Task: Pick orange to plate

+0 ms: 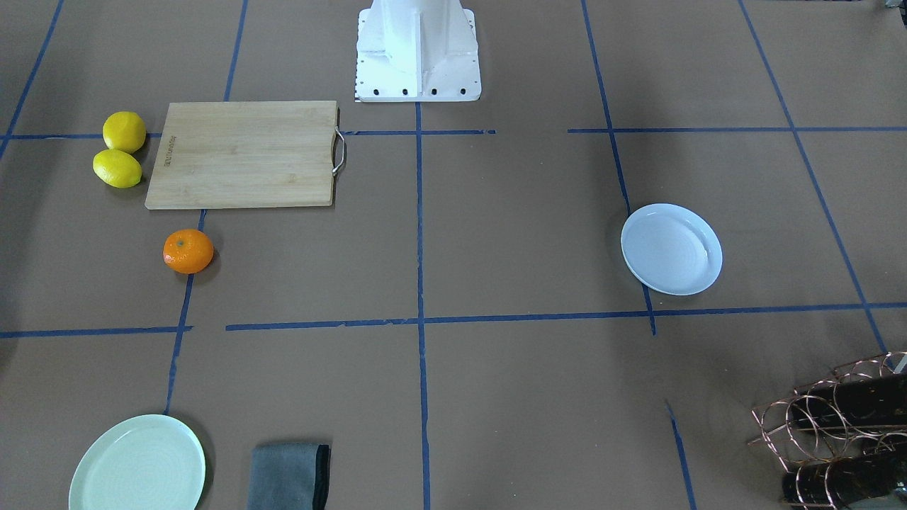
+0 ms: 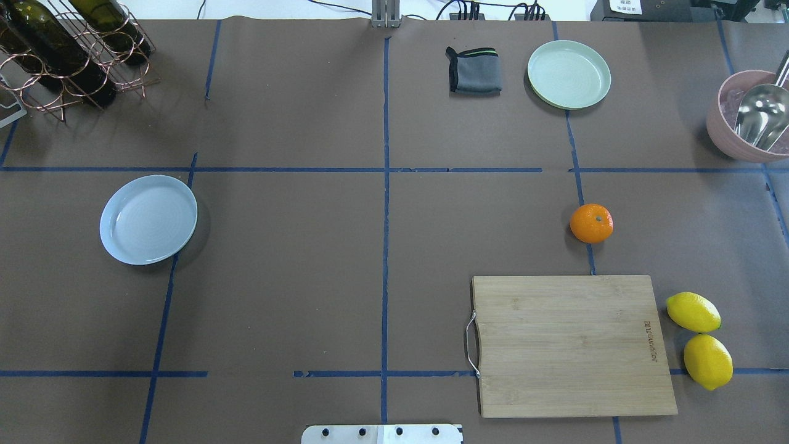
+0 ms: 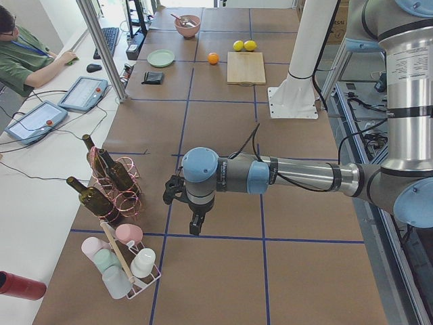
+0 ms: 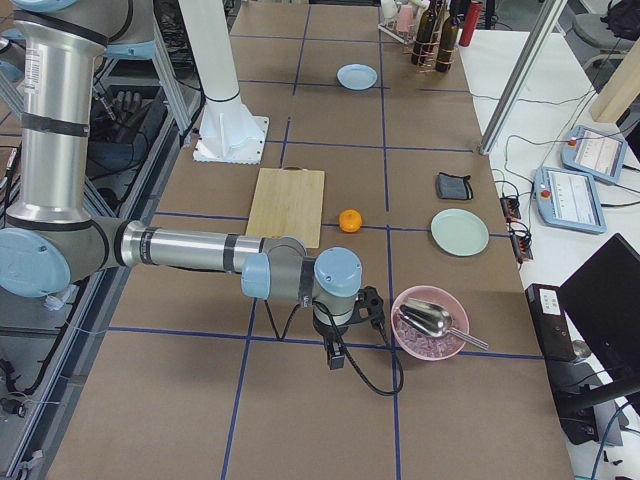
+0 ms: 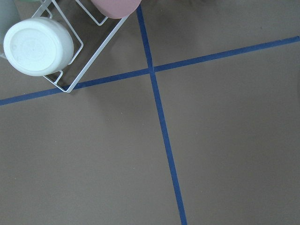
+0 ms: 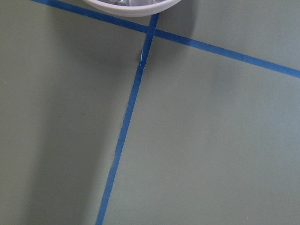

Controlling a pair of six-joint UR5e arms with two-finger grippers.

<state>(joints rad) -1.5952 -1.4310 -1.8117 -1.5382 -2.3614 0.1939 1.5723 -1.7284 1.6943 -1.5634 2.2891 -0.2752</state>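
Note:
The orange (image 1: 188,251) (image 2: 591,223) lies on the brown table on my right side, just beyond the wooden cutting board (image 2: 573,345). The pale bluish-white plate (image 1: 671,248) (image 2: 148,219) sits empty on my left side, far from the fruit. Neither arm appears in the overhead or front views. My left gripper (image 3: 174,194) hangs above the table near the bottle rack, seen only from the side. My right gripper (image 4: 370,304) hovers beside the pink bowl (image 4: 430,322), also seen only from the side. I cannot tell whether either one is open or shut. Both wrist views show table and tape, with part of the cup rack in the left one and the pink bowl's rim in the right.
Two lemons (image 2: 699,339) lie right of the board. A mint-green plate (image 2: 569,74) and a folded grey cloth (image 2: 473,71) sit at the far side. A copper wine rack (image 2: 61,55) holds bottles at the far left. A white cup rack (image 5: 56,47) stands near my left wrist.

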